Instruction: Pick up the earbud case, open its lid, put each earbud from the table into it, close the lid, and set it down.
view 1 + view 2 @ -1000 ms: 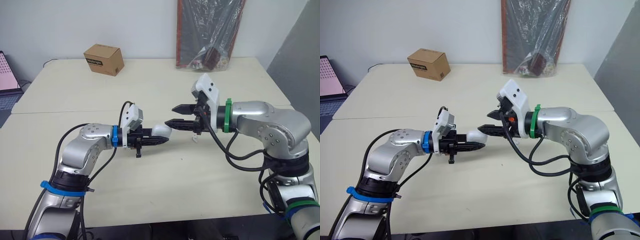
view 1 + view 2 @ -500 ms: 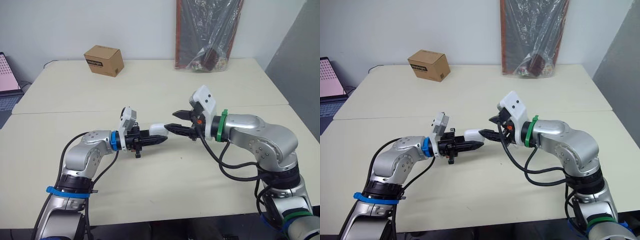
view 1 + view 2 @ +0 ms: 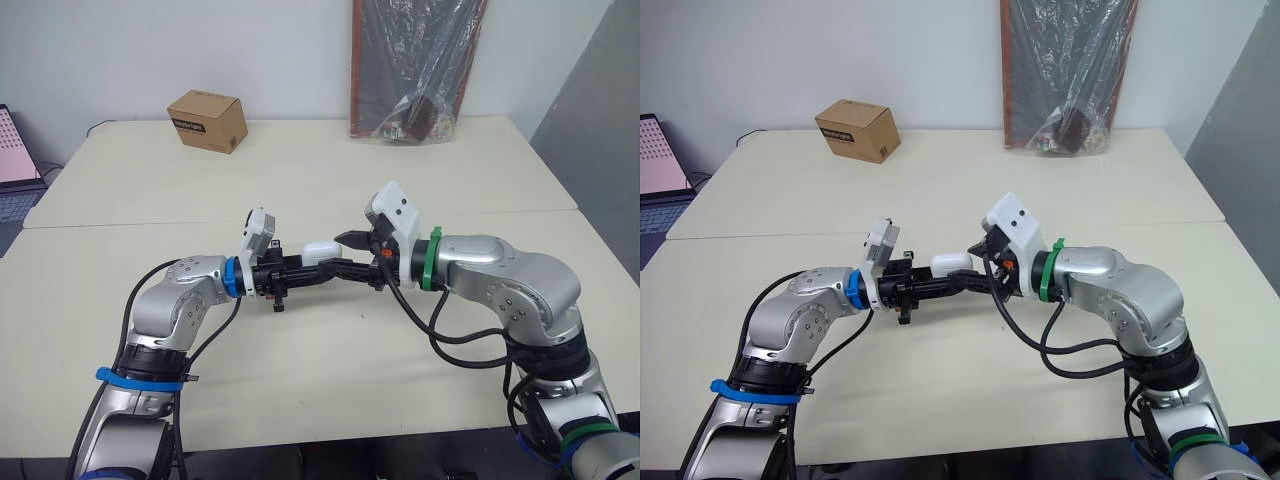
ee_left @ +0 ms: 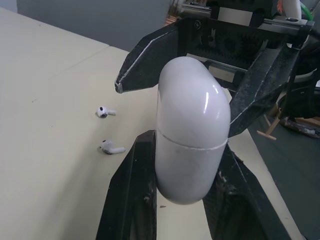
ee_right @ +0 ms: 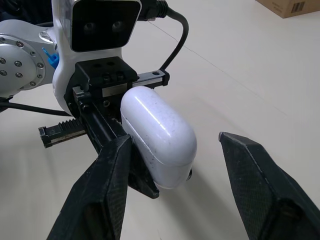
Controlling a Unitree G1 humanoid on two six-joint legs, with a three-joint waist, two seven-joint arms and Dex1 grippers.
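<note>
- The earbud case [image 4: 192, 127] is up off the bench [image 3: 300, 170], held in mid-air between the two arms. The left gripper [image 4: 185, 141] has its jaws pinching the lower half of the case from both sides.
- The lid [image 4: 192, 97] looks shut to me. The seam runs as one thin line around the body, and the lid faces up, while one rounded end of the case points toward the other arm.
- The right gripper [image 5: 175, 140] has its jaws spread wide, one on each side of the case's far end. Neither jaw is touching it as far as I can tell.
- Both earbuds lie loose on the bench off to one side, one [image 4: 103, 111] just beyond the other [image 4: 111, 147], so nothing has gone into the case.
- My guess at the step in hand is getting the lid open. The worry is where the right jaws land: if they close across the seam, they would clamp the lid down instead of lifting it.
- The shell is glossy and rounded, and the left jaws pinch only a narrow band of it. A hard push or pull on the lid could twist the case in that pinch or pop it out.
- If it drops from there, it could bounce toward the earbuds and scatter them. They are small and light enough to roll.
- The cardboard box [image 3: 207, 119] and the plastic-wrapped package [image 3: 418, 70] sit well apart at the back, out of harm's way.
</note>
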